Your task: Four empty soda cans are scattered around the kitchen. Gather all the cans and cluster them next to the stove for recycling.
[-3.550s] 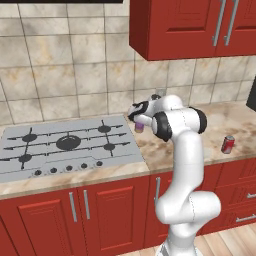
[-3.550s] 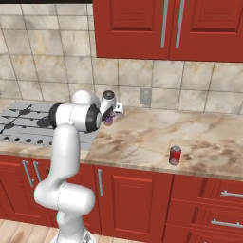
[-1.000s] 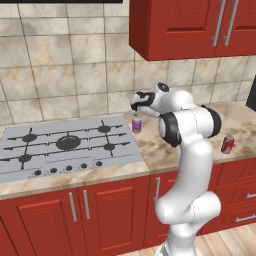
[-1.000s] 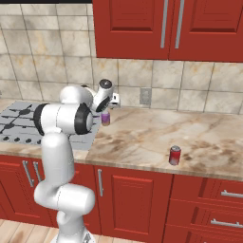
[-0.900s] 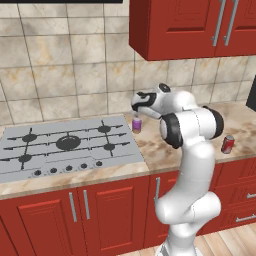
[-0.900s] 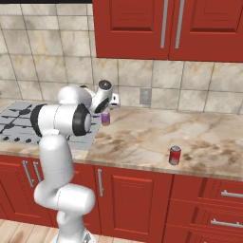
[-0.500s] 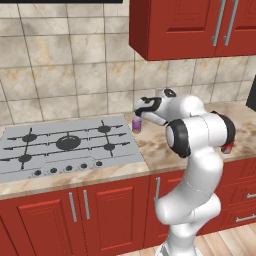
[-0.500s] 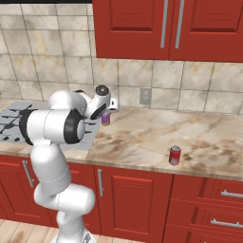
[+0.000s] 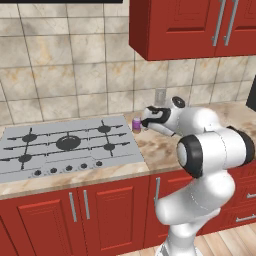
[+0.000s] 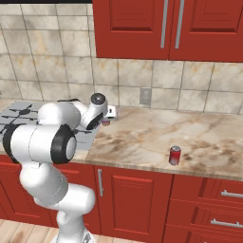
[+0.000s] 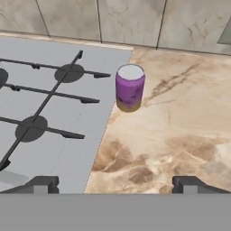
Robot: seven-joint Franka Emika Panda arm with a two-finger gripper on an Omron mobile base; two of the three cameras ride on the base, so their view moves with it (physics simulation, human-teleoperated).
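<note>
Standing upright on the beige marbled table: purple soda can, just beside the right edge of the stove, close to the tan tiled wall. Silvery top of the can facing up, nothing touching the can. Same can seen in the left base view, at the back right corner of the cooktop, and partly hidden behind the hand in the right base view.

Hovering near the purple can, apart from it: claw. Fingers spread wide, one dark tip at each side of the bottom of the hand view, with bare table and the stove edge between them. Nothing pinched between the fingers. Claw seen also in the left base view, just to the right of the can, pointing toward it, and in the right base view, low over the table.

Resting farther to the right on the same table, well apart from the stove: red soda can, upright, near the front edge of the table.

Showing on the stove: black burner grates and a front row of small dark knobs. Hanging above the table: red cabinets with silver handles. Set in the tiled wall behind the claw: small grey outlet.
</note>
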